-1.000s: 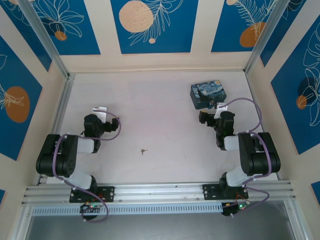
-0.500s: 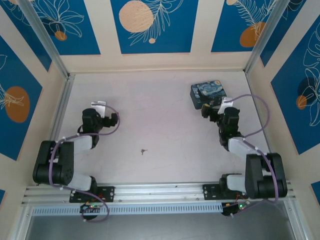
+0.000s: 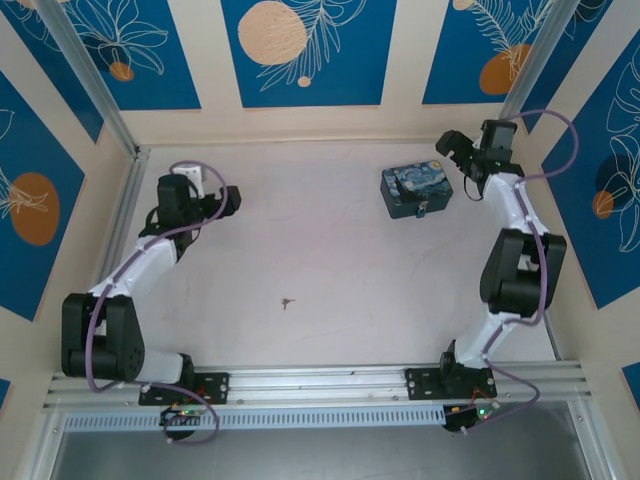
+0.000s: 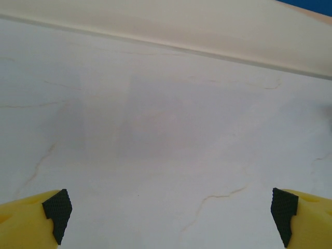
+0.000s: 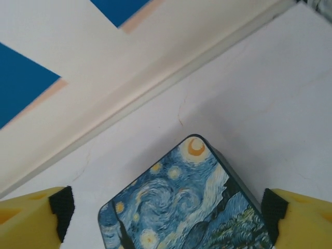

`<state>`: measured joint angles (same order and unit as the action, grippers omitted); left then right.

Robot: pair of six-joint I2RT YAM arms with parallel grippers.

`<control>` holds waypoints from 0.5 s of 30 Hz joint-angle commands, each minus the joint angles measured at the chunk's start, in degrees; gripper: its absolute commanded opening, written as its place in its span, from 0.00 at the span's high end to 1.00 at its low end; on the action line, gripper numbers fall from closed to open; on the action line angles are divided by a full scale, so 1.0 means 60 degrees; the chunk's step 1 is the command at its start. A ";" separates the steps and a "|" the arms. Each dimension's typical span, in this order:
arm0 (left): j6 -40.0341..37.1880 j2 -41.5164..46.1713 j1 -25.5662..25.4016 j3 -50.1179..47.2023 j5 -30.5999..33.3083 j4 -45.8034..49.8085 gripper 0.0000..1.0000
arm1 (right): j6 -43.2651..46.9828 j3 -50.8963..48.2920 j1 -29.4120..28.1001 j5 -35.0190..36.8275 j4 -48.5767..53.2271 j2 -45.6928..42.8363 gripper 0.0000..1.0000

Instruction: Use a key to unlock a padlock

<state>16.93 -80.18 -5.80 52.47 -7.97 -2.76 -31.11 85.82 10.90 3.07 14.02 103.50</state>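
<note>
Both arms have stretched out from the folded poses they held a second ago. Seen from the overhead camera, the left gripper (image 3: 226,202) has travelled to the far left part of the white table (image 3: 330,240), close to the left rail (image 3: 125,215). The right gripper (image 3: 452,152) has swung from just on the near side of the padlock (image 3: 415,190) to beyond it, by the far right corner. Padlock and key have not shifted.

A dark-blue box with a swirling blue-and-yellow starry print on its lid sits flat on the far right part of the table, near the back wall (image 3: 300,125). The padlock, a small fitting (image 3: 423,210), shows on its near side. The key (image 3: 288,301) (a tiny grey sliver from above) lies on the table near the middle, toward the near edge. It is well apart from the padlock and from both grippers.

Left wrist camera: two yellow fingers with black pads (image 4: 57,213) sit at the bottom corners, spread wide. Bare marbled tabletop lies between them and nothing is held.

Right wrist camera: yellow fingers with black pads (image 5: 63,208) again stand wide apart at the bottom corners. The box's printed lid lies between them in the view, one corner pointing away toward the foot of the wall. Neither pad touches the box. Whether the fingertips are level with it or above it cannot be told.
</note>
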 commanded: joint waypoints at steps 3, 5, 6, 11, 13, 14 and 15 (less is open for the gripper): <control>0.1027 -0.0572 -0.1009 0.1266 -0.0007 0.2219 0.00 | -0.0962 0.2026 0.0519 -0.0865 0.2121 0.1713 0.10; 0.1261 -0.0679 -0.1217 0.1396 -0.0074 0.2199 0.00 | -0.1103 0.2819 0.0664 -0.1208 0.2387 0.2487 0.12; 0.1340 -0.0743 -0.1313 0.1492 -0.0086 0.2212 0.00 | -0.1136 0.3280 0.0713 -0.1443 0.2571 0.2941 0.12; 0.1426 -0.1149 -0.1790 0.1909 0.0056 0.2485 0.00 | -0.0815 0.5641 0.0634 -0.3012 0.3693 0.5027 0.19; 0.1419 -0.1293 -0.1922 0.1973 0.0057 0.2516 0.00 | -0.0741 0.6060 0.0473 -0.3391 0.3859 0.5424 0.20; 0.1413 -0.1395 -0.1969 0.2019 0.0081 0.2568 0.00 | -0.0753 0.6028 0.0381 -0.3508 0.3838 0.5474 0.21; 0.1407 -0.1468 -0.2019 0.2098 0.0136 0.2669 0.00 | -0.0747 0.5831 0.0257 -0.3646 0.3673 0.5410 0.21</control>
<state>24.47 -87.66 -16.88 62.76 -7.88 10.63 -35.99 119.68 14.59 -11.90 31.81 135.79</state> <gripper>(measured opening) 0.999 0.789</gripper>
